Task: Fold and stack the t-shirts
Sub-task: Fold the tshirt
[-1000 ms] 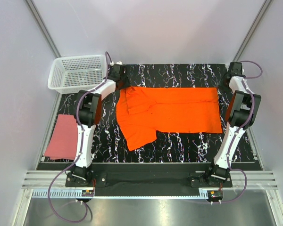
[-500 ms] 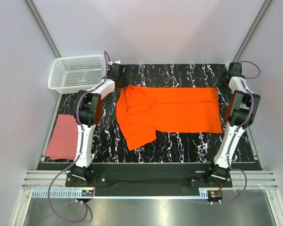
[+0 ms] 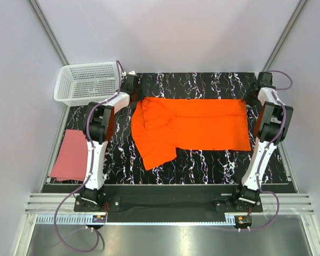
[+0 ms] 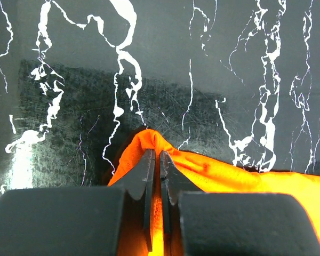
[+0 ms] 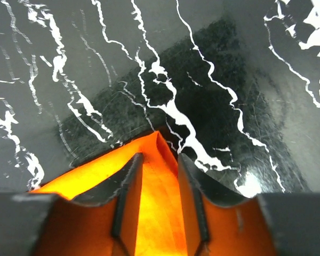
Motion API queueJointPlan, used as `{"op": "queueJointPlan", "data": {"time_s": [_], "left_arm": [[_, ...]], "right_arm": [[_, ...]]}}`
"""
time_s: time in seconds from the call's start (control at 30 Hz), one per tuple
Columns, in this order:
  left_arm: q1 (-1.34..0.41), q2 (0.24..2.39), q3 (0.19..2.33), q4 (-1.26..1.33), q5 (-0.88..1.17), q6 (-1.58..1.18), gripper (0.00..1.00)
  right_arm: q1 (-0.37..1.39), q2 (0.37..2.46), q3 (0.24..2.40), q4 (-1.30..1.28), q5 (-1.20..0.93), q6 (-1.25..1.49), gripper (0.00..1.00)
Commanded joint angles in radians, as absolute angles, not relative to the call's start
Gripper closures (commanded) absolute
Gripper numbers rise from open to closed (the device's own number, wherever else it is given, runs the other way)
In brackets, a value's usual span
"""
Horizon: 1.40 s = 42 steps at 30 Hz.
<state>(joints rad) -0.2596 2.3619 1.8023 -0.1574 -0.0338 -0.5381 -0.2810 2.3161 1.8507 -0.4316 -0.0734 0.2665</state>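
Gripping is noted at the left tool (image 4: 155, 154). Its two fingers (image 4: 144, 178) are pressed almost together, with a raised fold of the orange t-shirt (image 3: 202, 125) pinched between them. In the left wrist view the cloth peaks just past the fingertips toward 12 o'clock and trails off toward 4 o'clock.

Right tool (image 5: 158, 157): jaws partly spread, a clear gap between them. A pointed corner of the orange cloth lies in that gap, its tip just beyond the fingertips at 12 o'clock. Cloth fills the space between the fingers, and no pinch can be seen.

Top view, with 12 o'clock taken as away from the arm bases:
- The orange t-shirt lies flat on the black marbled surface (image 3: 202, 82), near its middle, with the long axis running 9 to 3 o'clock.
- One flap of it sticks out toward 7 o'clock.
- The left tool sits at the shirt's 10 o'clock corner and the right tool at its 2 o'clock corner, both on the far edge of the cloth.
- The pink-red t-shirt (image 3: 69, 154) lies as a flat rectangle at 8 o'clock, at the edge of the surface. It is well apart from the orange shirt, on the outer side of the left arm, and neither tool touches it.
- A white mesh basket (image 3: 88, 82) stands at 10 o'clock, just beside the left tool's wrist, holding no cloth that can be seen.
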Motion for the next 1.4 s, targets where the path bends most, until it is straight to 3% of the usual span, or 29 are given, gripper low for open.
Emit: {"op": "queueJointPlan", "data": {"time_s": [0.0,0.2,0.43,0.53,1.37], "left_arm": [[-0.247,2.289,1.784,-0.078,-0.028,-0.546,1.00],[-0.247,2.289,1.778,-0.075,-0.023,-0.549,1.00],[-0.241,2.263,1.729,-0.045,-0.049,-0.566,1.00],[-0.232,2.247,1.695,-0.012,-0.049,-0.584,1.00],[-0.224,2.117,1.430,0.348,-0.127,-0.632,1.00]], "right_arm": [[-0.285,2.336,1.902,-0.407,-0.101,0.268,0.62],[-0.285,2.339,1.902,-0.405,-0.080,0.273,0.65],[-0.285,2.339,1.911,-0.396,-0.026,0.267,0.83],[-0.285,2.338,1.910,-0.387,-0.011,0.268,1.00],[-0.290,2.322,1.873,-0.350,0.147,0.327,1.00]]}}
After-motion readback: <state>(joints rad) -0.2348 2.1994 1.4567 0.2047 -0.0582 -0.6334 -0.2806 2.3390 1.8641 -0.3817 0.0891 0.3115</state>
